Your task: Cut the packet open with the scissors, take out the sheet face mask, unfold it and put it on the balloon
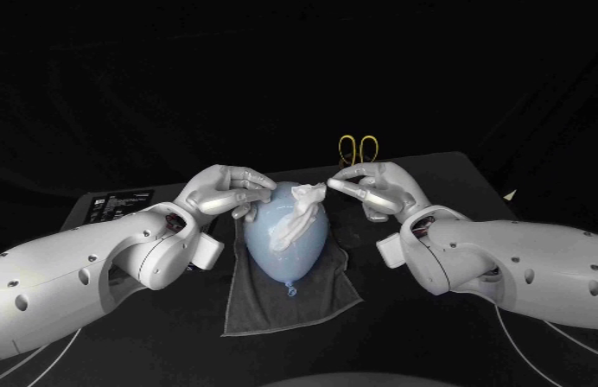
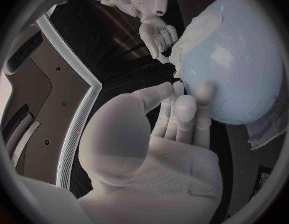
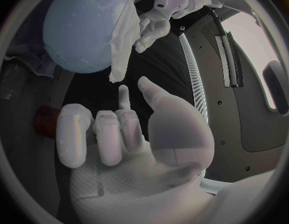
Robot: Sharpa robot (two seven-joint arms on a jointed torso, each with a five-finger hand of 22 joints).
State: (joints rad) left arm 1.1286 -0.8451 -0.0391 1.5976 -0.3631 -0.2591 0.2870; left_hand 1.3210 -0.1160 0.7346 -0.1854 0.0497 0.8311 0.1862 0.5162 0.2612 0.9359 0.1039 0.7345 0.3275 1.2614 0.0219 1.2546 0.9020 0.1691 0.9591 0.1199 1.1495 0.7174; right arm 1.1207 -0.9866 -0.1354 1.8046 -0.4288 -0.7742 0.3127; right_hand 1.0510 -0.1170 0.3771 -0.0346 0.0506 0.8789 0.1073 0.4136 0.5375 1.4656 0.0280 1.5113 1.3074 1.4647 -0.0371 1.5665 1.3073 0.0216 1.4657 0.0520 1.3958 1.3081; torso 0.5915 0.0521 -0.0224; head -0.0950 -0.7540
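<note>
Balloon (image 1: 288,238) on grey cloth (image 1: 294,305), black table (image 1: 439,178), dark backdrop (image 1: 299,59)

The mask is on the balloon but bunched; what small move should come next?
Probably the right hand should pinch the white sheet mask and draw it sideways: it lies bunched in a strip on the pale blue balloon, which the left hand touches.

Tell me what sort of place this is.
Probably a robotics lab test bench: a black table against darkness, a pale blue rubber balloon lying on a dark grey cloth towel as a stand-in face, and yellow-handled scissors beyond it.
</note>
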